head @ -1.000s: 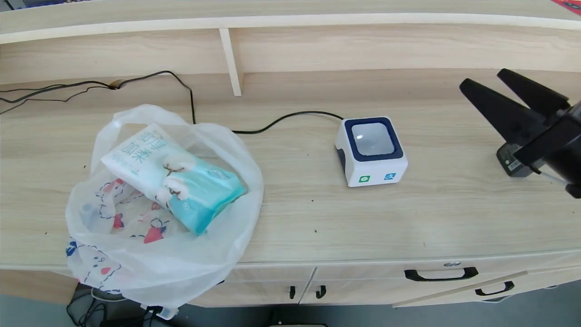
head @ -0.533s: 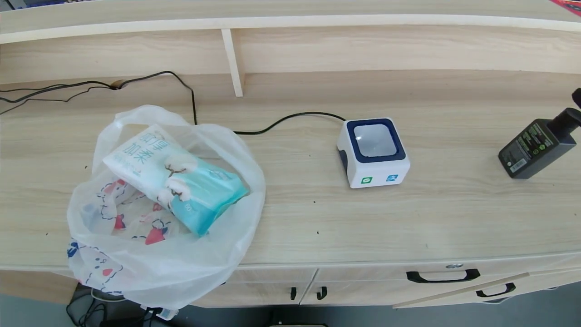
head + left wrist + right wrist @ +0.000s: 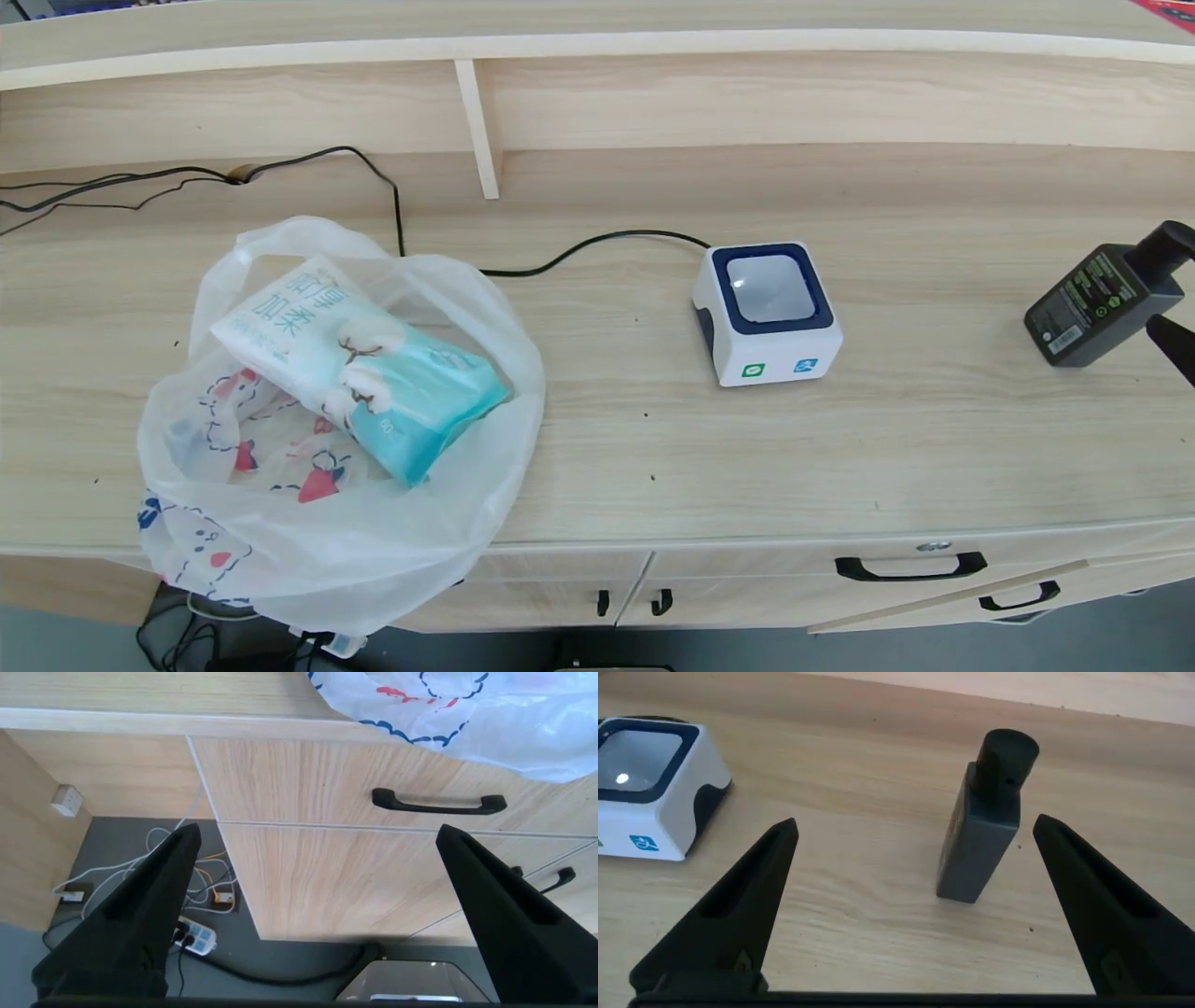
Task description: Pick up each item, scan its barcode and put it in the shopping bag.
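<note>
Right wrist view, boxy dark bottle (image 3: 976,849), grainy wooden counter (image 3: 859,905), both arms' jaws splayed

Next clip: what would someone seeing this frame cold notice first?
The translucent shopping bag at the front left of the counter stands out first, with a teal-and-white tissue pack already in it. Mid-counter sits the white, blue-rimmed barcode scanner. At the far right lies a dark bottle, with the open right hand facing it.
</note>
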### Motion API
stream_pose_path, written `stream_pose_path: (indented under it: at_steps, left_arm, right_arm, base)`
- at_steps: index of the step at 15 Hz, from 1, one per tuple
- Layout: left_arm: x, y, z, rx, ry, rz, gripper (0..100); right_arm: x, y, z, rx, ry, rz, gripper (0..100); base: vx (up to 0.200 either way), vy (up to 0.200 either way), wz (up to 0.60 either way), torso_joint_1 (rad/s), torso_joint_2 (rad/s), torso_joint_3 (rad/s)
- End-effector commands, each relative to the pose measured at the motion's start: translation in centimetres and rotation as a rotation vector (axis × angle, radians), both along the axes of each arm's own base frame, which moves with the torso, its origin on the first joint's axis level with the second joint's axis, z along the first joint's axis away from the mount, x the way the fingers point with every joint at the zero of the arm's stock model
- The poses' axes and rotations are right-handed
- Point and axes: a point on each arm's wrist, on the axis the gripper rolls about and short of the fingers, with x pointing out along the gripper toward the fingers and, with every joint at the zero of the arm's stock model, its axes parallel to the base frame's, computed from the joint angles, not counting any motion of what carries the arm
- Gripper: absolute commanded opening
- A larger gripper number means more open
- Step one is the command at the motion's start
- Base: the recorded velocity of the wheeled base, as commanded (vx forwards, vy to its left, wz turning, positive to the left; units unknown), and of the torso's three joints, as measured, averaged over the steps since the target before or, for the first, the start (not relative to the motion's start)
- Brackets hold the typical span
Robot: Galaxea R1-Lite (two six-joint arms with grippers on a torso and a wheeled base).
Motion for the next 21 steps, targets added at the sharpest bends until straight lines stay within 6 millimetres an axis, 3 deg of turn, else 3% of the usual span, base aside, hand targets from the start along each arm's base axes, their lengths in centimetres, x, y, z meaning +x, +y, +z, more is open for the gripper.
stream_pose_path:
  at_steps: [1,4,12,16,21]
  left_arm:
    - [0.0,0.0,0.0,0.000,-0.001,0.001,100]
    - [0.0,0.0,0.0,0.000,-0.001,0.001,100]
    - [0.0,0.0,0.0,0.001,-0.001,0.001,100]
    - [0.0,0.0,0.0,0.000,-0.001,0.002,100]
    - [0.0,0.0,0.0,0.001,-0.001,0.001,100]
  right_arm:
    - [1.2,-0.4,-1.2,0.025,0.065,0.002,100]
    - [3.0,-1.0,-2.1,0.044,0.121,0.007,100]
    - [5.4,-2.6,-3.8,0.080,0.188,-0.025,100]
    - [10.3,-4.7,-4.4,0.071,0.058,-0.017,100]
    - [14.8,-5.9,-3.3,0.078,-0.028,0.016,100]
  base:
    - [0.000,0.000,0.00,0.000,0.00,0.000]
    - [0.000,0.000,0.00,0.000,0.00,0.000]
    - [0.000,0.000,0.00,0.000,0.00,0.000]
    - [0.000,0.000,0.00,0.000,0.00,0.000]
    - [0.000,0.000,0.00,0.000,0.00,0.000]
